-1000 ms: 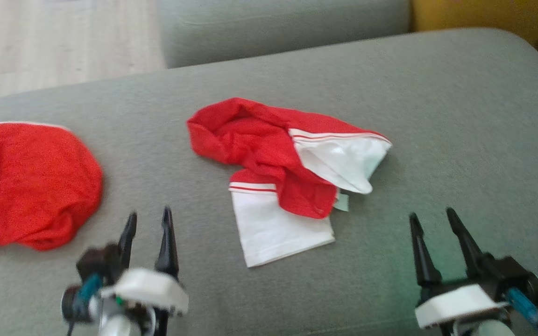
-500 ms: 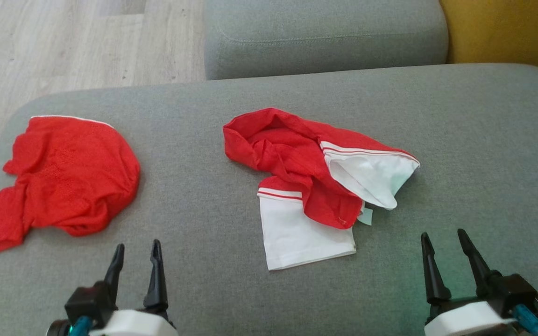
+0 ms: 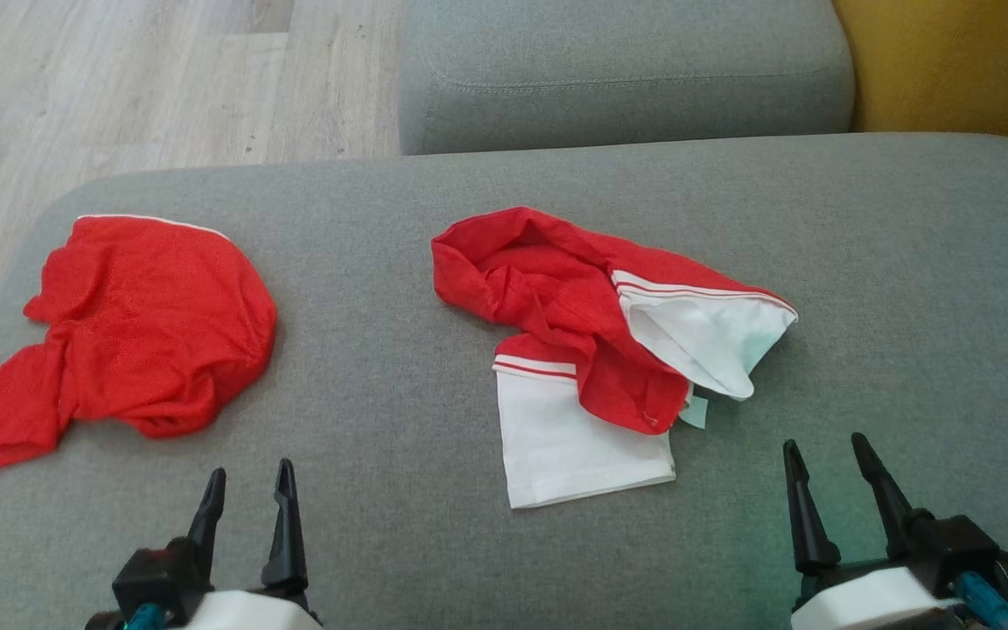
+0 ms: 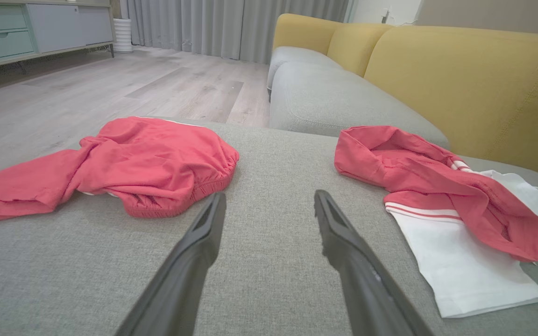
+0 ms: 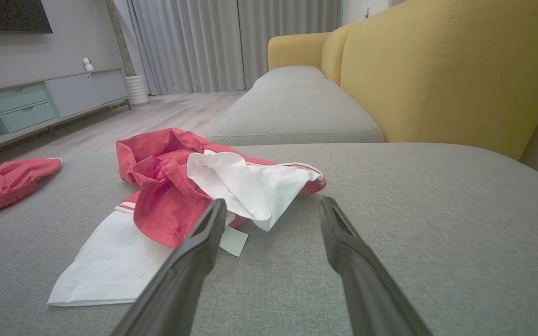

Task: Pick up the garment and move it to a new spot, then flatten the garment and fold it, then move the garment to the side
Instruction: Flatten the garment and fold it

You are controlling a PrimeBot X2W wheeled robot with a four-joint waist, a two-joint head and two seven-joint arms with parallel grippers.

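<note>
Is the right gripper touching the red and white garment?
Apart. In the head view, bare grey cushion lies between the right gripper and the garment.

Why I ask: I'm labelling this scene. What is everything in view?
red-white garment: 1, red and white, crumpled mid-cushion
red garment: 1, red, bunched at cushion's left end
cushions: 2, grey, one under the garments, one beyond
backrest: 1, yellow, far right
floor: 1, pale wood, far left
cabinet: 1, pale blue-grey, by the wall
curtains: 1 set, grey, far wall
left gripper: 1, dark, open, low left
right gripper: 1, dark, open, low right
</note>
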